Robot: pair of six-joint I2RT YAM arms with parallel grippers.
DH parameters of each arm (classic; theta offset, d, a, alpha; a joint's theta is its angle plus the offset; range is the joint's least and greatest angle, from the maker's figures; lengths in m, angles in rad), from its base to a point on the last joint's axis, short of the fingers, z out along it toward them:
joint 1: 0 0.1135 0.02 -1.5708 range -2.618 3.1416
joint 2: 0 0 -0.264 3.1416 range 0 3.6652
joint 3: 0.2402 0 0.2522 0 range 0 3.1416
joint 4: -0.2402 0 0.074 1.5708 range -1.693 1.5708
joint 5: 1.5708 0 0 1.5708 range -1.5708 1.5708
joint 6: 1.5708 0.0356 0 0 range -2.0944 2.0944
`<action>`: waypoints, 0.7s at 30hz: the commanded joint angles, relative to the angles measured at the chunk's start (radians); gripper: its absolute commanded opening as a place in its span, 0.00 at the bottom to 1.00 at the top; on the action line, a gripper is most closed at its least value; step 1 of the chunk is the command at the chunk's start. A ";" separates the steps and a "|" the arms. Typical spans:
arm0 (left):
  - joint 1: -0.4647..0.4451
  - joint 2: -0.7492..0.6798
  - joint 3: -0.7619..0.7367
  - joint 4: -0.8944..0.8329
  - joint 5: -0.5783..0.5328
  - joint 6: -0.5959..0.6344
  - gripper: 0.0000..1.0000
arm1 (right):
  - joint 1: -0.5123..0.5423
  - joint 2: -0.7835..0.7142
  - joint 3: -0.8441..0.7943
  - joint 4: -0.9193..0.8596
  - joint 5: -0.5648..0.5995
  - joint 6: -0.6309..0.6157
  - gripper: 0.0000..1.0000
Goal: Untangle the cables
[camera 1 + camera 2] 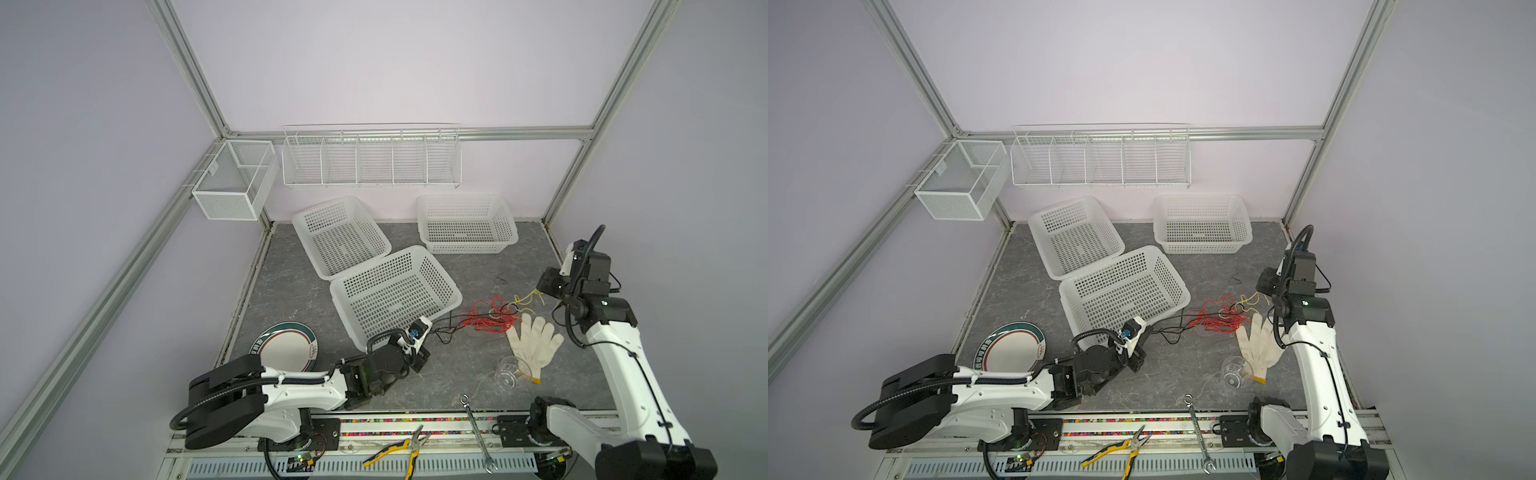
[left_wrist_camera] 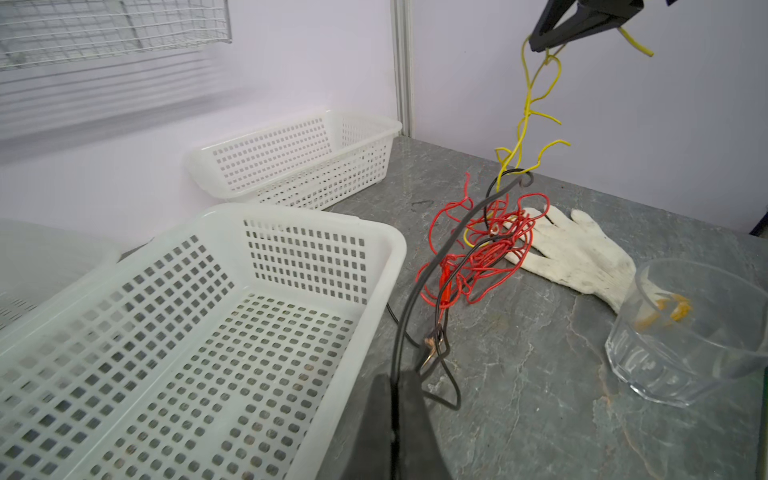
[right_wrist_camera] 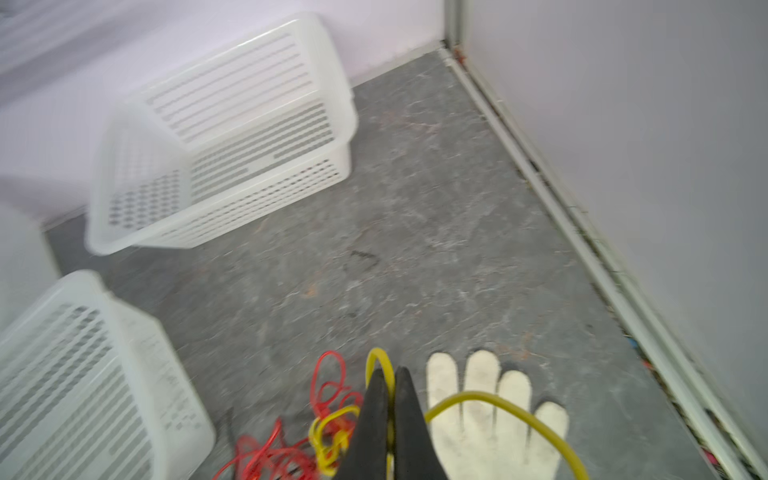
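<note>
Pliers [image 1: 409, 446] nearest us, on front rail. Beyond, cables [image 1: 490, 316] tangled on counter [image 1: 457, 374] between basket [image 1: 376, 266] and glove [image 1: 534, 340]. Left end effector [image 2: 394, 376] clamped on black cable [image 2: 398, 340]. Right end effector [image 3: 390, 374] pinching yellow cable [image 3: 490, 397], held high. We judge wires light, springy, slippery: grip free ends, clear of red knot [image 2: 494, 257]. Left wrist view shows yellow rising off counter; top views flatten it.

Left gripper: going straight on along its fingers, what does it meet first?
Shut on the black cable, the left gripper points at the red tangle; probably that first, glove behind it. The basket corner lies close beside the line; depth is unclear.
</note>
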 commanded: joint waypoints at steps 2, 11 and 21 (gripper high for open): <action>-0.001 0.100 0.098 0.076 0.078 0.002 0.00 | 0.041 -0.092 -0.022 0.119 -0.259 -0.020 0.07; -0.001 0.144 0.155 0.097 0.163 0.010 0.70 | 0.074 -0.216 -0.041 0.080 -0.363 -0.072 0.07; 0.002 0.201 0.323 0.031 0.163 0.084 0.98 | 0.098 -0.232 -0.068 0.061 -0.408 -0.083 0.07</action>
